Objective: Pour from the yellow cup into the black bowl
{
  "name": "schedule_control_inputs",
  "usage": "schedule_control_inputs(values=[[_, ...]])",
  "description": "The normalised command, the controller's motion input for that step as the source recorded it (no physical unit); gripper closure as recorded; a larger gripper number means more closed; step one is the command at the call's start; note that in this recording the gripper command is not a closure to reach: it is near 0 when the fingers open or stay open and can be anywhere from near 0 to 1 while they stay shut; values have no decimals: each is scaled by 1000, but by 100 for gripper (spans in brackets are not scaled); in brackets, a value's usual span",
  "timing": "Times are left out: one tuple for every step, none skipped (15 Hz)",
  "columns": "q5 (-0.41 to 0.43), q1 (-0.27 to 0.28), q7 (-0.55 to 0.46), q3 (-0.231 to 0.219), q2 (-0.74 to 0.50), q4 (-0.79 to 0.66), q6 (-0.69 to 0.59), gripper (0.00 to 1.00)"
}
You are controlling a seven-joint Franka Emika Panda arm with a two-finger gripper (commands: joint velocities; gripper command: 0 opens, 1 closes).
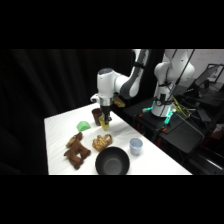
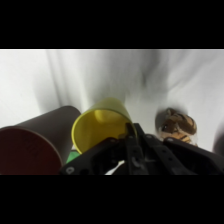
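one gripper of mine was clamped on the yellow cup, holding it at the rim. beside it stood a dark brown cup; the black bowl sat well apart, nearer the camera.

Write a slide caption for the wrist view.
Wrist view: tool at the yellow cup's rim, dark brown cup alongside, on the white table.

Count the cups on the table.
3: the yellow cup at the tool, the dark brown cup beside it, the pale blue-white cup right of the black bowl.
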Motion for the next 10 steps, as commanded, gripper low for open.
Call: schedule_control_inputs(values=[[233, 25, -140, -26, 259, 209, 68, 18], [231, 28, -148, -19, 201, 186, 49, 18], [230, 27, -161, -9, 143, 161, 26, 18], [214, 31, -163, -6, 97, 136, 17, 18], [202, 35, -166, -1, 61, 113, 6, 18], [191, 40, -163, -1, 36, 96, 4, 18], [173, 48, -158, -5, 25, 84, -9, 18], [153, 58, -139, -15, 23, 73, -2, 0], [132, 72, -117, -25, 4, 60, -11, 0], [118, 79, -103, -32, -1, 55, -11, 0]])
